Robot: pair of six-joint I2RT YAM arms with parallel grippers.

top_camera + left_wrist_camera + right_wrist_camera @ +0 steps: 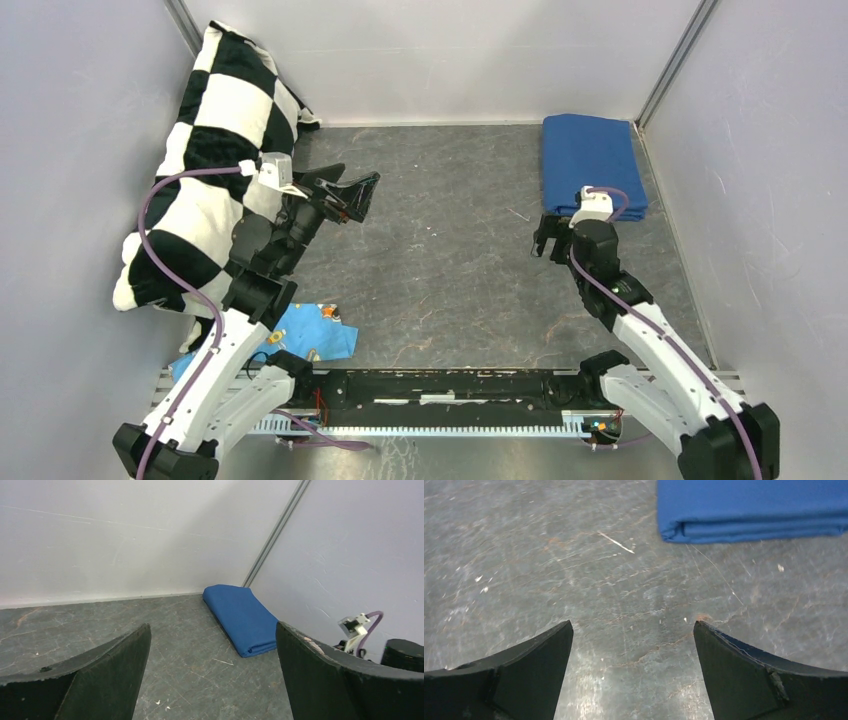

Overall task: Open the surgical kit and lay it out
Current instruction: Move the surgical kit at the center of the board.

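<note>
The surgical kit (pixel 590 160) is a folded dark blue cloth bundle lying in the far right corner of the table. It is closed; no tray or instruments show. It also shows in the left wrist view (pixel 242 617) and in the right wrist view (pixel 754 510). My right gripper (pixel 548 238) is open and empty, low over the table just in front of the kit's near edge (pixel 634 630). My left gripper (pixel 352 196) is open and empty, raised at the left, aimed across the table toward the kit (pixel 212 640).
A black-and-white checkered pillow (pixel 215 150) leans against the left wall beside my left arm. A light blue patterned cloth scrap (pixel 305 335) lies near the left arm's base. Grey walls enclose the table on three sides.
</note>
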